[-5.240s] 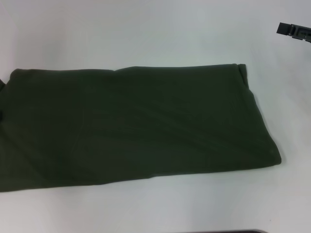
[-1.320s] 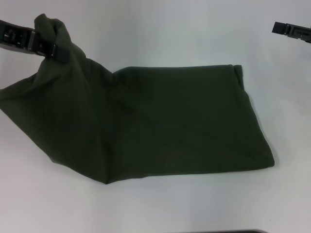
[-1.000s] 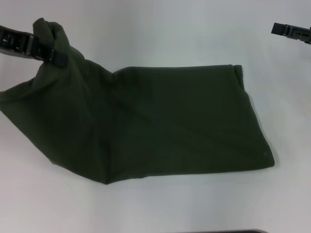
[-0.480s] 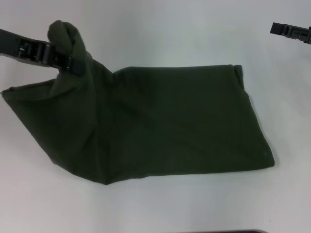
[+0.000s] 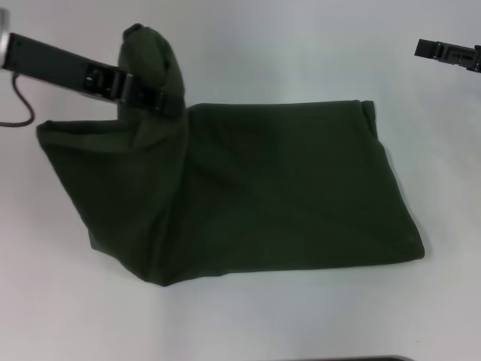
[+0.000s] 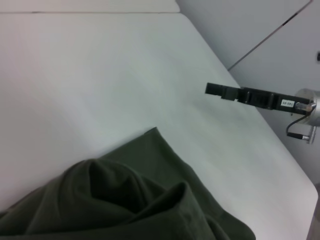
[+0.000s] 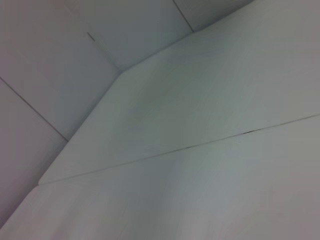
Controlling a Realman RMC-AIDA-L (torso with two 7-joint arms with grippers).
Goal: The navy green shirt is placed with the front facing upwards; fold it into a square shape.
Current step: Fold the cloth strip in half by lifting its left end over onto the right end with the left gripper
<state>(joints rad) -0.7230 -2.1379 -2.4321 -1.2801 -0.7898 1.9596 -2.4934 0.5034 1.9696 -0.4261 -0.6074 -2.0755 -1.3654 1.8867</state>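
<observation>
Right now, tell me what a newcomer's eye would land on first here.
The navy green shirt fills the middle of the white table, lying as a plain dark slab. The left gripper is shut on a bunch of its cloth, lifted at the far left end. The right gripper hangs apart at the far right.

Soft, even, dim light; slightly blurred, faint shadows.

The left tool (image 5: 154,100) is black and blocky, on a long flat black bar that ends in a silver-grey cylinder; a thin dark cable loops below that cylinder. The right tool (image 5: 428,50) is likewise a slim black bar with ribbed segments. In the left wrist view it (image 6: 216,90) carries a small white label, a silver wrist and a looping grey cable.
</observation>
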